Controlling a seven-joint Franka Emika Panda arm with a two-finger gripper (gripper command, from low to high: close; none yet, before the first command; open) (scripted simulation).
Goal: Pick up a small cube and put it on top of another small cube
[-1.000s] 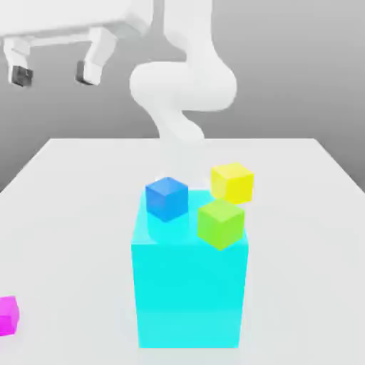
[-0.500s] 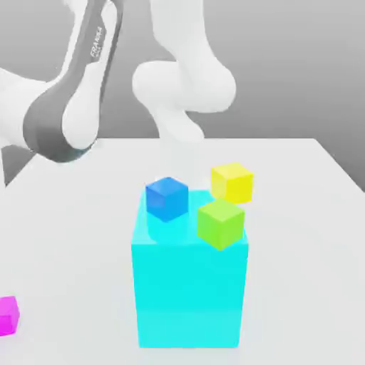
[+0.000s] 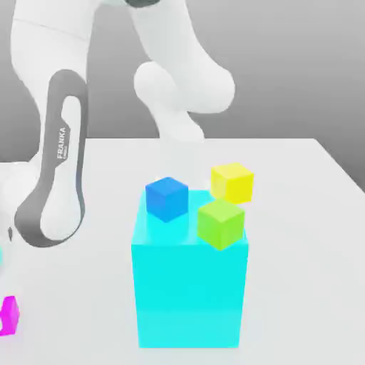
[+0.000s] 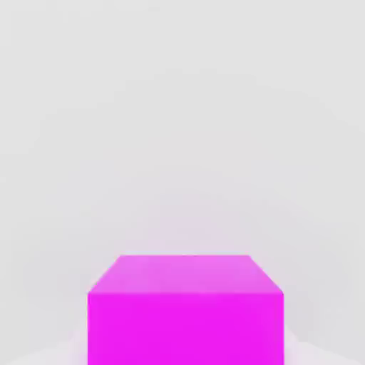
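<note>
On the white table (image 3: 299,214), at the exterior view's far left edge and near the front, sat the small pink cube (image 3: 8,315). It was cut off by the side of the picture. In the hand view the same pink cube (image 4: 185,310) lay flat on the white top, with bare table all around it.

No boxes or bowls held anything. The big cyan block (image 3: 189,285) stood in the middle of the table. Three little cubes were close to its top: a blue cube (image 3: 167,198), a green cube (image 3: 221,222) and a yellow cube (image 3: 232,182) farther back. I could not tell if they touched the block.

The white robot arm (image 3: 53,178) bent down on the exterior view's left, above the pink cube. Its pincer could not be seen, so I cannot tell how wide it was. The table's right side had lots of free room.
</note>
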